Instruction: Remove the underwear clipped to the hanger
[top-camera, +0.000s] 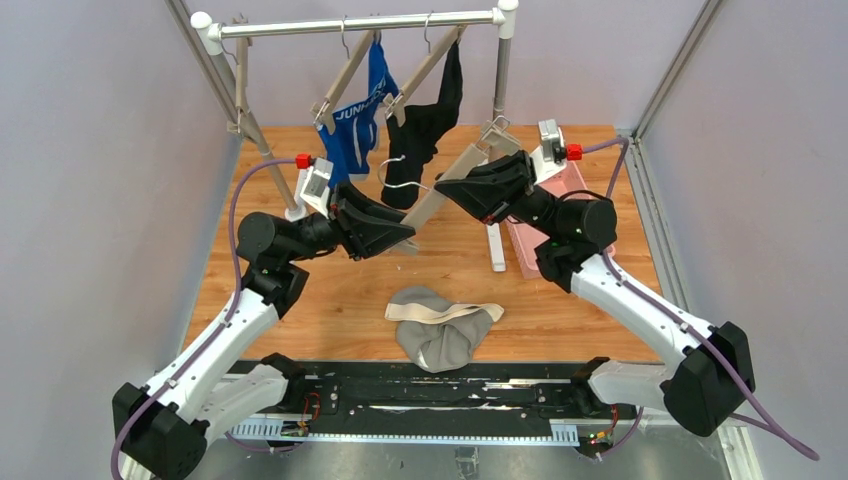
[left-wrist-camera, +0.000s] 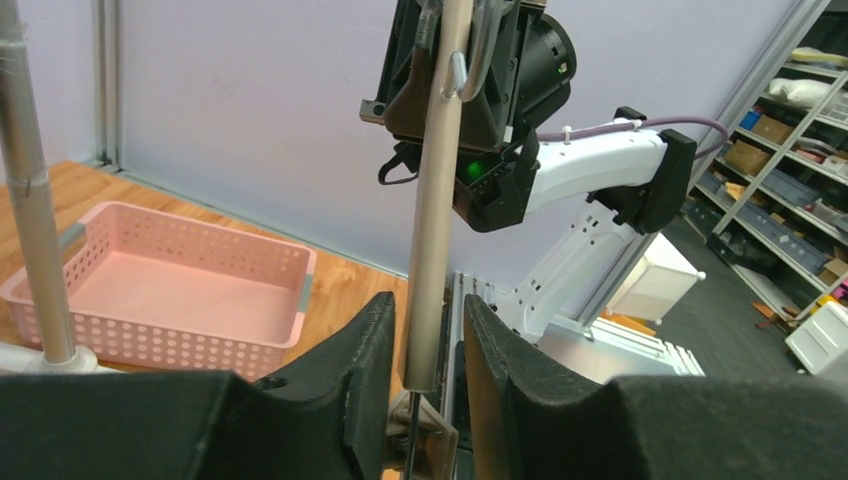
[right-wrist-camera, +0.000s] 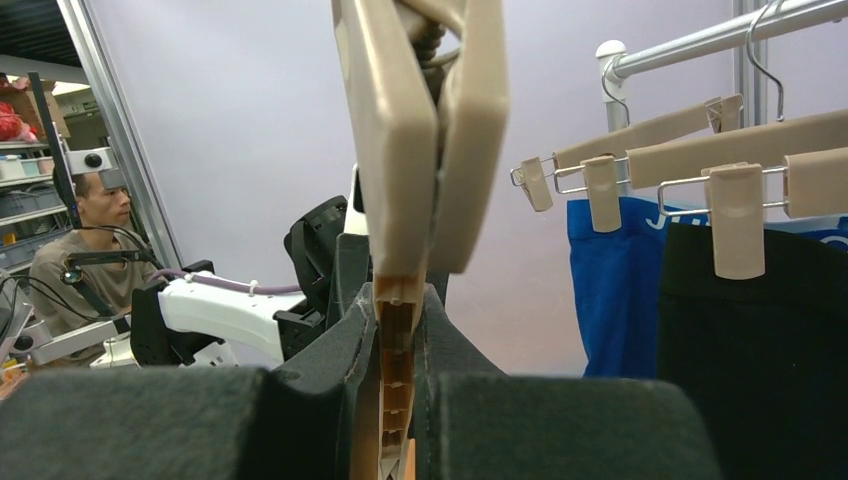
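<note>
A clothes rack (top-camera: 360, 22) spans the top of the overhead view above the wooden table (top-camera: 330, 300). A pink basket (left-wrist-camera: 180, 290) sits at mid-right, behind the right arm. In the centre of the frame, a bare hanger (top-camera: 445, 190) slants between the two claws. The right gripper (right-wrist-camera: 395, 340) is clenched on the middle of the bar. The left gripper (left-wrist-camera: 428, 340) is released, with its jaws on either side of the bar and slivers of gap showing.

The black brief (top-camera: 430, 125) and the blue brief (top-camera: 355, 135) hang clipped at upper centre. The grey brief (top-camera: 440, 335) lies loose at lower centre, so roughly a third of the job looks done.

With only one firm hold, the hanger could pivot or drop if the right claw lets go before the left closes. It might then land on the grey brief or knock the black one's clip (right-wrist-camera: 735, 220).
</note>
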